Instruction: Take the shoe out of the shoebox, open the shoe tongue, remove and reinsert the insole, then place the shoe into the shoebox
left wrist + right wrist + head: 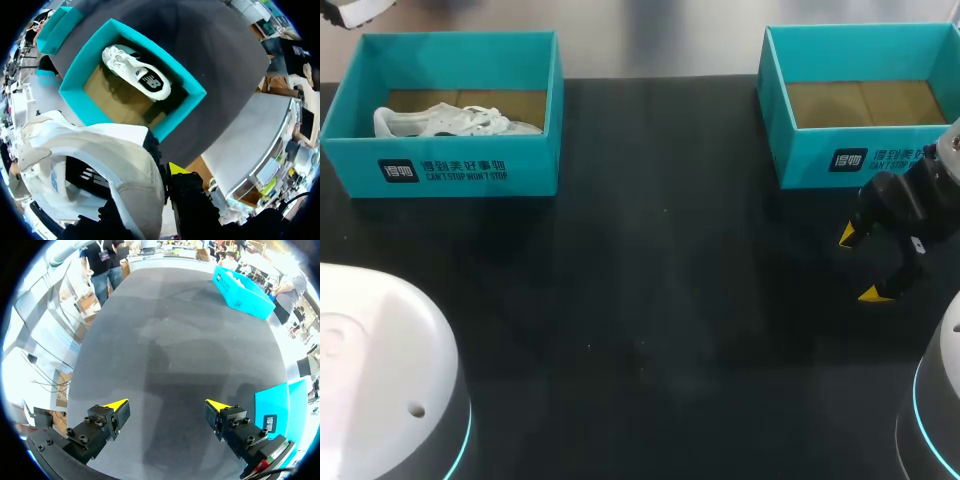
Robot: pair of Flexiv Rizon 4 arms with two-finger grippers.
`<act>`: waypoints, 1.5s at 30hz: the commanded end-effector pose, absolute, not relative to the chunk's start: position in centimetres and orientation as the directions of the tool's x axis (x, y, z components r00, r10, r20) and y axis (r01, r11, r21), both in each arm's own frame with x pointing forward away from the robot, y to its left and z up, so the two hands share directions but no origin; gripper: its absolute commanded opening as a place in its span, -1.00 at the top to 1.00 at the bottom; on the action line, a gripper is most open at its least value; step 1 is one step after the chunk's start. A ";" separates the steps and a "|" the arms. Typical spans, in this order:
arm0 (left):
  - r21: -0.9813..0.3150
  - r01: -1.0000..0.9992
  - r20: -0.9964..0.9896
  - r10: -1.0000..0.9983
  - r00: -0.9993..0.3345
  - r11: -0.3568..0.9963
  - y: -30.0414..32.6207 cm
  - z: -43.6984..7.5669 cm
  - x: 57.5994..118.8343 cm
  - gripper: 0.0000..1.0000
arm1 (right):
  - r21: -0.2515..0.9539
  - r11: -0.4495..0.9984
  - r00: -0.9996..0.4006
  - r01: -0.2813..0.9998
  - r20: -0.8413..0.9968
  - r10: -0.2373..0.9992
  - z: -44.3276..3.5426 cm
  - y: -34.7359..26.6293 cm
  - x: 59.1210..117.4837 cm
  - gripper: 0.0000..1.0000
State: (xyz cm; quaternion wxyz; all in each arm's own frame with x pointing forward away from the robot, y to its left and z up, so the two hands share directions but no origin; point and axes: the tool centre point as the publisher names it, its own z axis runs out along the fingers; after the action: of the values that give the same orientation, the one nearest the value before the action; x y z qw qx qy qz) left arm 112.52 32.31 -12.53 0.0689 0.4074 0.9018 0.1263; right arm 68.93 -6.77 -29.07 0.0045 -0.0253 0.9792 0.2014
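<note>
My left gripper [162,172] is shut on a white shoe [100,155], held high above the left teal shoebox [182,85]. One yellow tip shows beside the shoe and the other is hidden behind it. In the head view only a bit of this shoe [355,10] shows at the far left corner. A second white shoe [450,122] [137,75] lies on its side inside the left shoebox [440,165]. My right gripper [861,264] [167,407] hangs open and empty over the black table, just in front of the right shoebox [775,110].
The right teal shoebox [280,405] shows only its cardboard floor. The two white arm bases [380,370] [940,400] stand at the table's near corners. Black tabletop [650,300] spreads between the boxes and the bases.
</note>
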 end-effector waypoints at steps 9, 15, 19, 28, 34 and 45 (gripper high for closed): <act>0.266 0.938 -0.038 0.975 -0.221 0.223 34.5 -13.3 115.1 1.00 | 0.391 0.919 -0.999 -0.050 -0.019 -0.047 -29.1 -6.7 68.9 -1.00; 0.253 0.967 -0.020 1.000 -0.001 0.006 35.0 -12.8 116.0 1.00 | 0.391 0.919 -0.999 -0.050 -0.019 -0.047 -29.1 -6.7 68.9 -1.00; 0.241 0.968 -0.034 0.996 0.082 -0.072 35.1 -12.7 115.9 1.00 | 0.391 0.919 -0.999 -0.050 -0.019 -0.047 -29.1 -6.7 68.9 -1.00; 0.241 0.968 -0.034 0.996 0.082 -0.072 35.1 -12.7 115.9 1.00 | 0.391 0.919 -0.999 -0.050 -0.019 -0.047 -29.1 -6.7 68.9 -1.00; 0.194 0.974 0.009 0.993 0.120 -0.120 34.2 -14.3 116.8 1.00 | 0.391 0.919 -0.999 -0.050 -0.019 -0.047 -29.1 -6.7 68.9 -1.00; 0.183 0.977 0.065 0.993 0.098 -0.109 33.4 -17.2 117.8 1.00 | 0.391 0.919 -0.999 -0.050 -0.019 -0.047 -29.1 -6.7 68.9 -1.00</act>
State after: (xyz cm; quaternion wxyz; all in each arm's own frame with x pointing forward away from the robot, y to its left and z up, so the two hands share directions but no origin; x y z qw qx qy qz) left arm 117.12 33.56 -16.59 0.0502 0.7383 0.6676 0.0817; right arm 68.94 -6.78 -29.07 0.0045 -0.0253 0.9792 0.2014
